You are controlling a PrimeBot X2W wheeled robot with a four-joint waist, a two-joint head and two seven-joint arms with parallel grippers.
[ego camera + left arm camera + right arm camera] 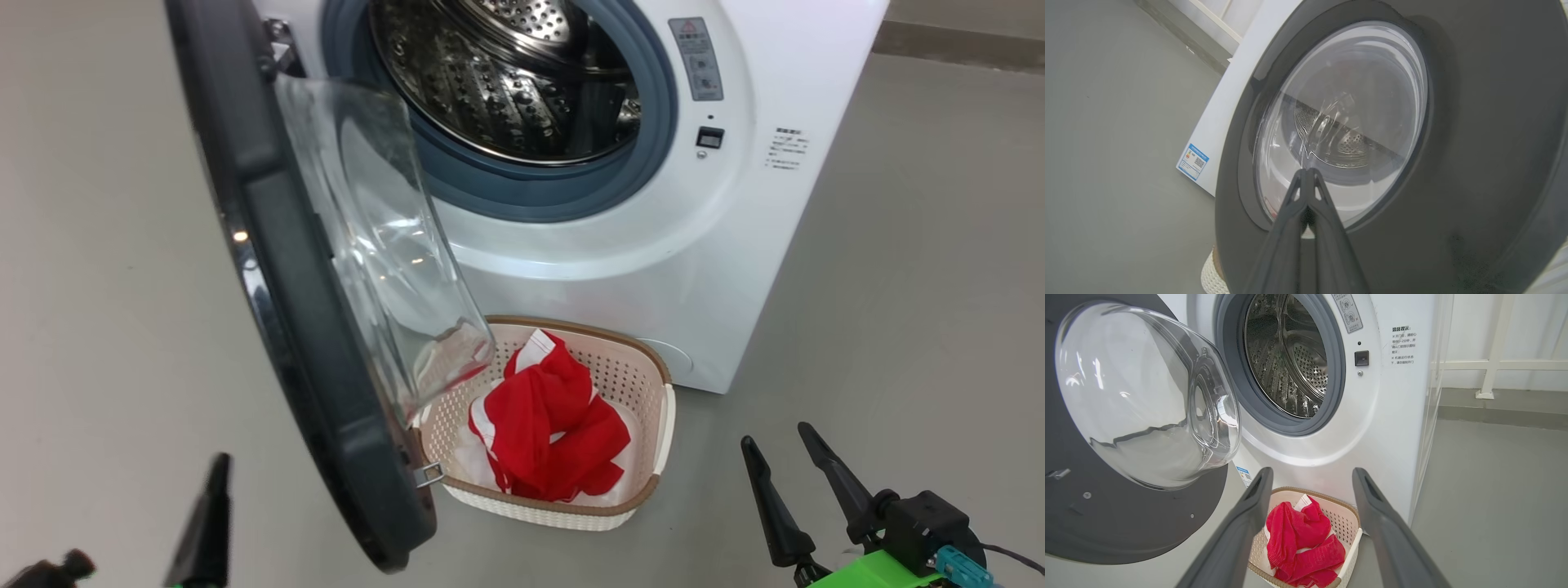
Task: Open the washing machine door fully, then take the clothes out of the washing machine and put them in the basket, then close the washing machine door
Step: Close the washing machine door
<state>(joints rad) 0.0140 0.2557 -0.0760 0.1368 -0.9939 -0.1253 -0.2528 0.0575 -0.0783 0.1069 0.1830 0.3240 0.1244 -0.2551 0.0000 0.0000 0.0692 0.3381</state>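
Red clothes (547,425) lie in the basket (663,408); washer (694,269) behind it, door (269,245) open at its left. Further left my left gripper (1306,171) is pinched shut on nothing; right of the basket my right gripper (775,437) gapes empty

Grey floor (914,310), washing machine (718,269), basket (664,425) on it

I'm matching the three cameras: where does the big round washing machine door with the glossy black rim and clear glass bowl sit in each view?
Head view: the round black-rimmed washing machine door stands edge-on, running from upper left to bottom centre.
Left wrist view: the door shows its outer face, centre and right.
Right wrist view: the door shows its inner face, glass bowl bulging, at left.
Shared landmark: the perforated steel drum.
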